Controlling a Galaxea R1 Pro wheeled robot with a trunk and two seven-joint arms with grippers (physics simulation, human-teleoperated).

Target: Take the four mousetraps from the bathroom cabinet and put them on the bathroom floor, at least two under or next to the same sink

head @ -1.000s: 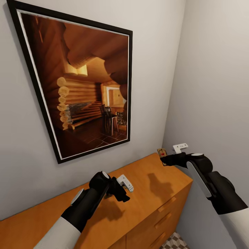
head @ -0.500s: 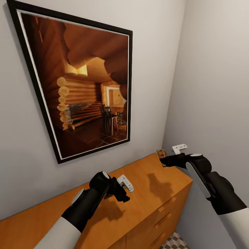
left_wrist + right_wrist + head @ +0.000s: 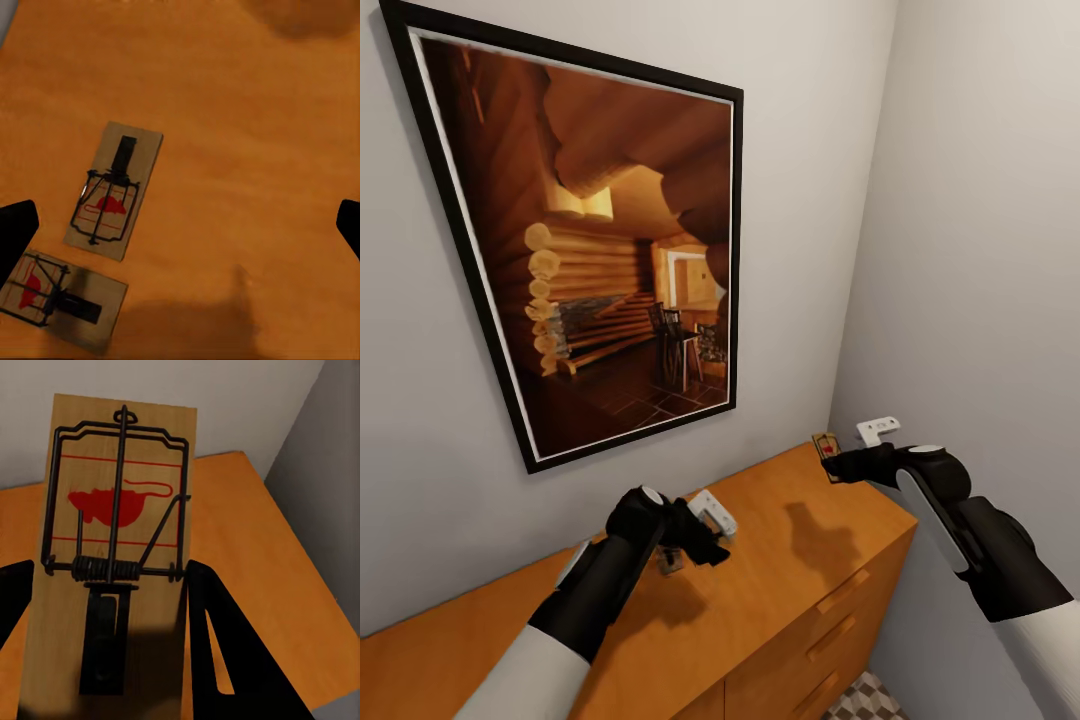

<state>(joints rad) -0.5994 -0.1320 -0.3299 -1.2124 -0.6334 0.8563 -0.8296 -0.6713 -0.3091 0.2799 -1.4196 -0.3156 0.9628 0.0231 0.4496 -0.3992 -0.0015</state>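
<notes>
Currently facing a room corner over the orange-brown cabinet, with a black-framed picture of a log interior on the grey wall above it. Left gripper low over the cabinet top, about midway along it, fingers spread wide: in the left wrist view dark finger tips sit at opposite borders with bare wood between. Two mousetraps flat on the cabinet top below that gripper, seen from the left wrist: one mousetrap with its dark wire and red mark facing up, a second mousetrap just beside it, apart, turned at an angle to the first. From the head view just a small piece of trap visible under the left gripper. Right gripper raised above the cabinet's far right corner, near where the two walls meet, pinching a third mousetrap. In the right wrist view, board held between the dark fingers by its lower end, wire spring and red mouse print toward the camera, clear of the cabinet top. From the head view same held trap small and tilted at the gripper tip. Drawer fronts with bar handles on the cabinet's right face, a patch of patterned floor below them.
</notes>
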